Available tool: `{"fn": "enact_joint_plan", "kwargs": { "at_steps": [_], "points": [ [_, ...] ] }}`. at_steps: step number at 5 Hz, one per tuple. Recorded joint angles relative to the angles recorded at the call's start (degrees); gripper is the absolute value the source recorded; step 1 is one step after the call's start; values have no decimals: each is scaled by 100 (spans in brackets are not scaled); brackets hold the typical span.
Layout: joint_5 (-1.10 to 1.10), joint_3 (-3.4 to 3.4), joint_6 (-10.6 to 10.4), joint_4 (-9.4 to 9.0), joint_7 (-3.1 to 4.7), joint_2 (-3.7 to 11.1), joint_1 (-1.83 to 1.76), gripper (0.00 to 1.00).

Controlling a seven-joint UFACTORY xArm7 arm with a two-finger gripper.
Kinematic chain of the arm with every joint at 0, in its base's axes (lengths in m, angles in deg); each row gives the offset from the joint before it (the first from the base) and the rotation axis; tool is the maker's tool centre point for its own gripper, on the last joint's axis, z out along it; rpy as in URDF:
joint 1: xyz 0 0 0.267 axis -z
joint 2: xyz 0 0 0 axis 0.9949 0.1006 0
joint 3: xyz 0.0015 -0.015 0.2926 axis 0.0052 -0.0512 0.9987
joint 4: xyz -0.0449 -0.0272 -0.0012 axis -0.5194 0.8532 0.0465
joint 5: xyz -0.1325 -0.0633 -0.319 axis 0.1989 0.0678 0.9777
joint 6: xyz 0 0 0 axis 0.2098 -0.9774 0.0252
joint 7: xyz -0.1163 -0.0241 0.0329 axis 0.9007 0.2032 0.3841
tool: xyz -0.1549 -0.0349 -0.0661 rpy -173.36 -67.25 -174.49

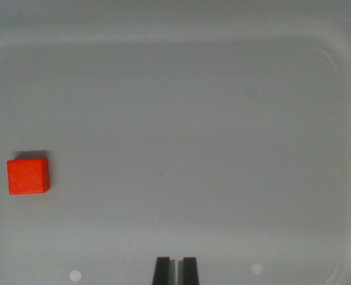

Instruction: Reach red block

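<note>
A small red block (28,176) lies on the grey tray floor at the wrist view's left, a little below mid-height. My gripper (175,270) shows at the bottom centre as two dark fingertips standing close together, with only a thin pale slit between them and nothing held. The block lies well off to the left of the fingertips and higher in the picture, with bare tray between them.
The grey tray (335,71) fills the view, its raised rim curving round the top and right corners. Two small pale spots (75,275) mark the floor near the bottom edge.
</note>
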Motion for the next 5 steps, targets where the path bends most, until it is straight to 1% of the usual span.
{"fn": "enact_joint_plan", "kwargs": {
  "at_steps": [4, 5],
  "points": [
    [0, 3, -16, -9, 0, 7, -4, 0],
    [-1, 13, -70, -40, 1, 31, -16, 0]
  ]
}}
